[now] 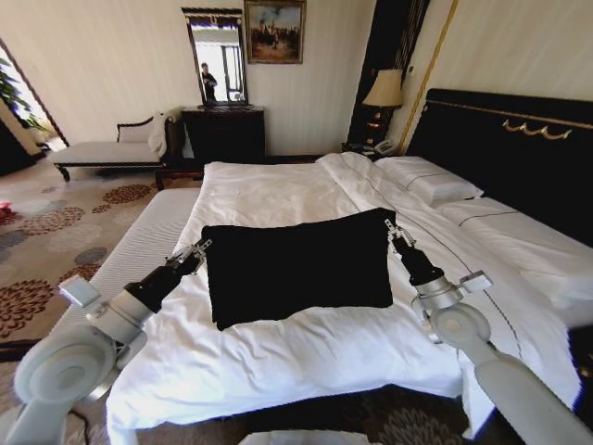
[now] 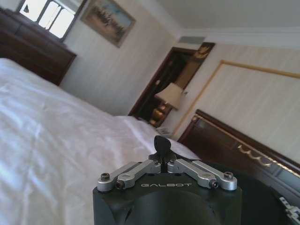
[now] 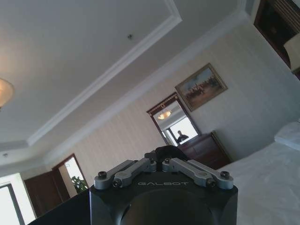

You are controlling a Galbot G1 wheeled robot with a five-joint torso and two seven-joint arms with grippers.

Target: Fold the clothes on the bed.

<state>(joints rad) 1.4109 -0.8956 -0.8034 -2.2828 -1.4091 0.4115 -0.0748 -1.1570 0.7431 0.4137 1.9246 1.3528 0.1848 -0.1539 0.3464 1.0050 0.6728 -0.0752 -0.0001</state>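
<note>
Grippers first, nearest the robot: the left gripper sits at the left edge of the black short-sleeved cotton T-shirt, and the right gripper at its upper right corner. In each wrist view the linkage is drawn in and a scrap of dark cloth shows between the tips, left and right, so both pincers appear closed tight on the shirt's fabric, one to each side.

The shirt is stretched between them as a broad dark rectangle over the foot half of the large white-sheeted double bed, its lower hem lying on the rumpled duvet.

The step in hand looks like swinging the held shirt out to spread it flat on the bed. To do it well, both arms should travel together at matching height and pace, keeping the cloth lightly taut so the shirt falls flat; slack on one side would skew it.

Farther off are the white pillows and the tall dark headboard with gold trim.
</note>
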